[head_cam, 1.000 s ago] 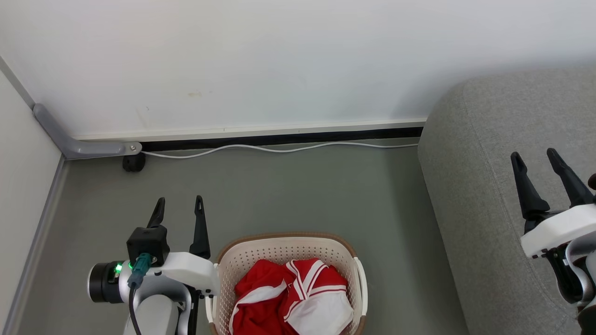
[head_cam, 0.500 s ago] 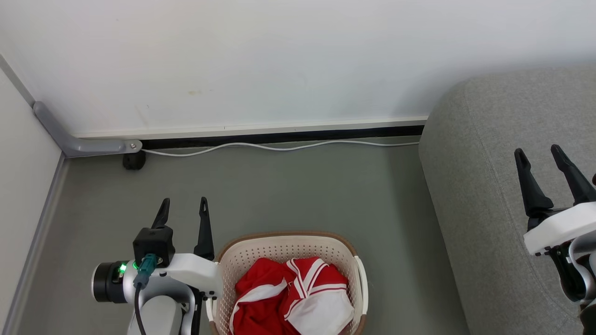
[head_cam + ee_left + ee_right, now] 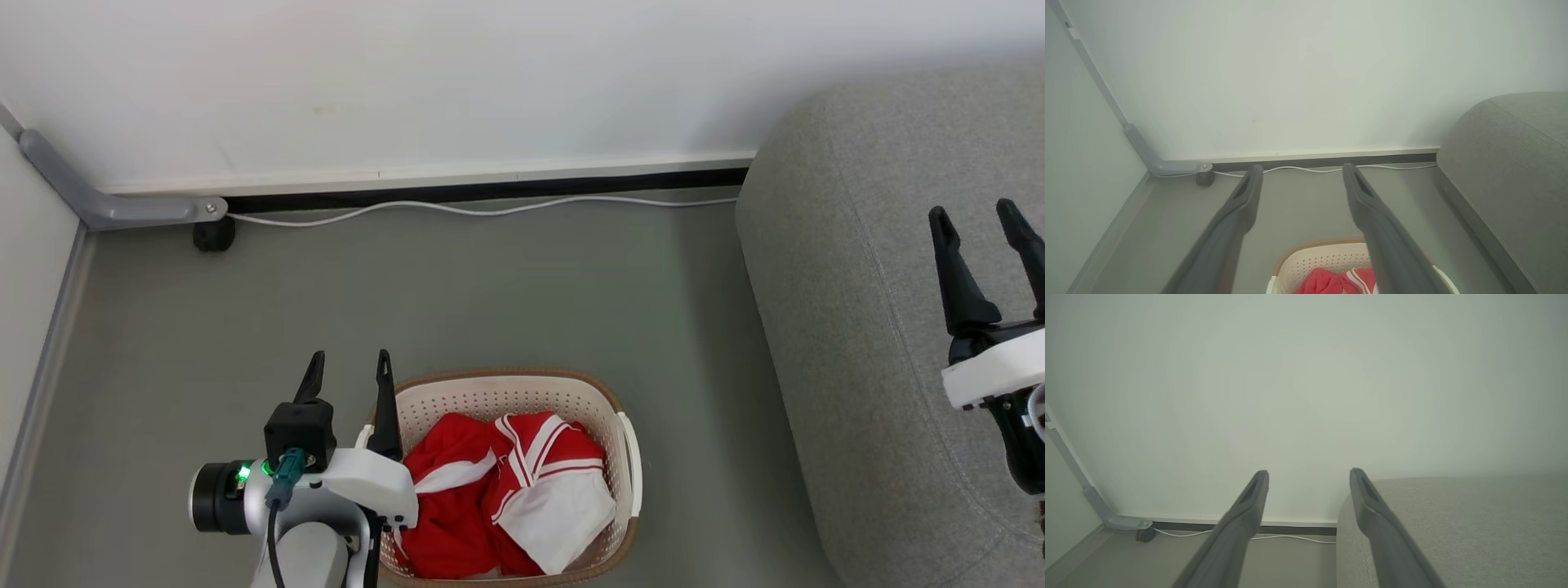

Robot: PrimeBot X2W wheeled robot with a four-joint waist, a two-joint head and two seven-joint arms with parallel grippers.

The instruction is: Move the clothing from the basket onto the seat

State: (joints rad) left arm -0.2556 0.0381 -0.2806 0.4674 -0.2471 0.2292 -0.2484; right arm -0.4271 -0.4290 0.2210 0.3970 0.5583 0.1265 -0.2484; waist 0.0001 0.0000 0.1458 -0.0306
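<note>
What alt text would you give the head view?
Red-and-white clothing lies heaped in a cream basket on the grey floor, with a grey sofa at right. The left end effector hovers open by the basket's left rim; the right end effector is open over the sofa. A white cable runs along the wall.

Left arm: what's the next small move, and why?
Probably dip the open left pincer rightward and down onto the red-and-white fabric clothing: it is empty, near the left rim of the cream perforated plastic basket, where the garments lie, not yet on the grey upholstered sofa.
</note>
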